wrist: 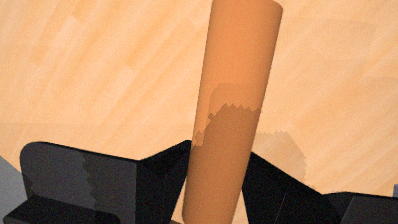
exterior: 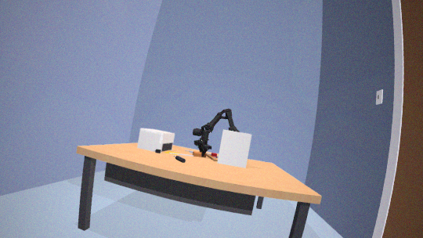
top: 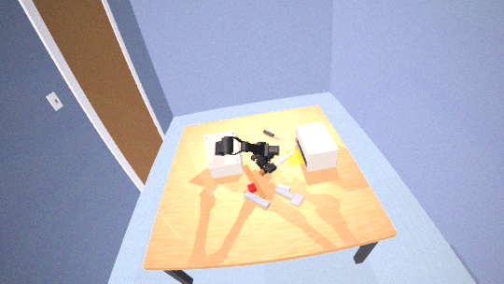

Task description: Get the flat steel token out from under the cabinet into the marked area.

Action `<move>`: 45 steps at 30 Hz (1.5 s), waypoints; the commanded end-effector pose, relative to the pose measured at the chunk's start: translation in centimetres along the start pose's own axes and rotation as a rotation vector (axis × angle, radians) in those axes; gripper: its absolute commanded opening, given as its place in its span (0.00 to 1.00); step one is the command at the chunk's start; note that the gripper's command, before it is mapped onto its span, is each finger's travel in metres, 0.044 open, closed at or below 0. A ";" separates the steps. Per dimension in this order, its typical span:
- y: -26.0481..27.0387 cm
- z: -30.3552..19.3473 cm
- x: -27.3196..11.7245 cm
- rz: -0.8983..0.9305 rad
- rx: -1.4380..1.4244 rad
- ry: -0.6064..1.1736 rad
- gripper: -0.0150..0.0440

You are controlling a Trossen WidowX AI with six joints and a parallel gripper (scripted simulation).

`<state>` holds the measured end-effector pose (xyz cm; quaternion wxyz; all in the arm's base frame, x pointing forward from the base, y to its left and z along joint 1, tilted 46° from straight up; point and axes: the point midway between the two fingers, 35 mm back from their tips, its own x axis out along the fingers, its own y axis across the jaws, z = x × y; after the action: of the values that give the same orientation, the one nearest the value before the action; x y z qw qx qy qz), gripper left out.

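Observation:
My gripper (top: pixel 268 169) (exterior: pixel 203 154) (wrist: pixel 216 151) is shut on the orange handle (wrist: pixel 235 65) of a tool. Its fingers press the handle from both sides, low over the table. A long pale blade (top: pixel 284 160) runs from the handle side towards the yellow marked area (top: pixel 296 162). Whether its tip touches the table cannot be told. The white cabinet (top: pixel 321 149) (exterior: pixel 150 139) stands beyond the marked area, its dark low front facing the arm. The steel token cannot be made out in any view.
A red block (top: pixel 252 187), a grey bar (top: pixel 257 200) and a pale T-shaped piece (top: pixel 296 199) lie on the near side of the gripper. A dark-handled tool (top: pixel 269 134) (exterior: pixel 180 159) lies on the far side. A white box (top: pixel 225 167) (exterior: pixel 235 149) stands by the arm's base.

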<state>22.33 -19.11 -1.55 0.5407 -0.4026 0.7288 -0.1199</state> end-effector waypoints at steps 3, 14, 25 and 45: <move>0.5 0.7 -0.1 -0.002 -0.003 -0.006 0.25; 1.5 1.6 -0.1 -0.002 -0.003 -0.006 0.25; 2.4 2.4 -0.1 -0.001 -0.003 -0.006 0.25; 4.1 3.8 -0.1 -0.001 -0.003 -0.007 0.25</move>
<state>23.54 -15.73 -5.22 0.5413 -0.4023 0.7286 -0.1191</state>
